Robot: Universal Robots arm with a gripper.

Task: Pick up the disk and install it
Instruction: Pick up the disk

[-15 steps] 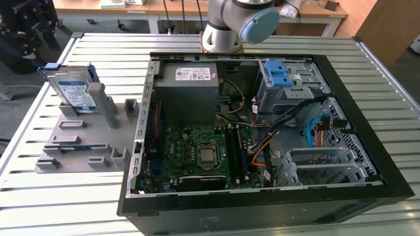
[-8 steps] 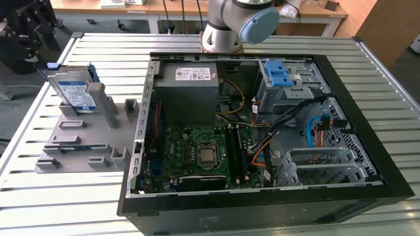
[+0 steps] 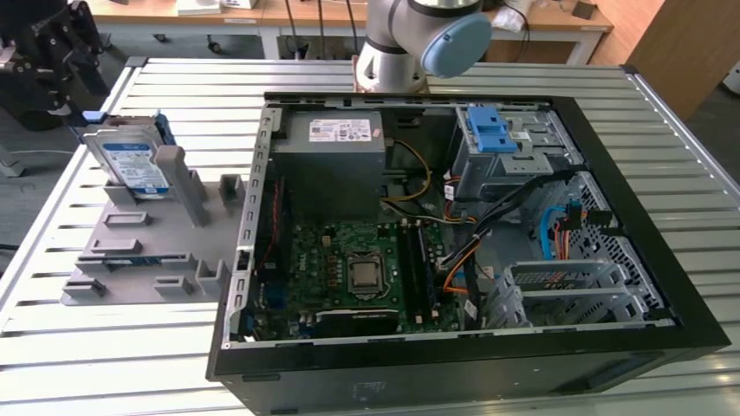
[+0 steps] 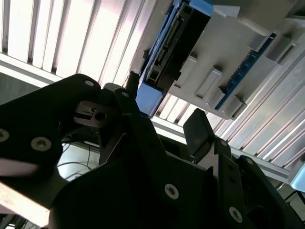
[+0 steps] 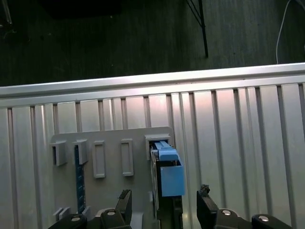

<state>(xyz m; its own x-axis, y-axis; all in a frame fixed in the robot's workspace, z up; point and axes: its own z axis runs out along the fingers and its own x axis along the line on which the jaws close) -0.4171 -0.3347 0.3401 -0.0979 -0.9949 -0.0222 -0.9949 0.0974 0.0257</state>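
I see the flat silver hard disk in its blue plastic carrier (image 3: 125, 160) standing on edge in the grey slotted plastic rack (image 3: 139, 260), beside the open black computer case (image 3: 463, 368). I judge it stands upright so its top edge is free to pinch. My black two-finger gripper (image 5: 164, 193) hangs over it, spread wide and empty. I can't quite tell whether a pad grazes the carrier.
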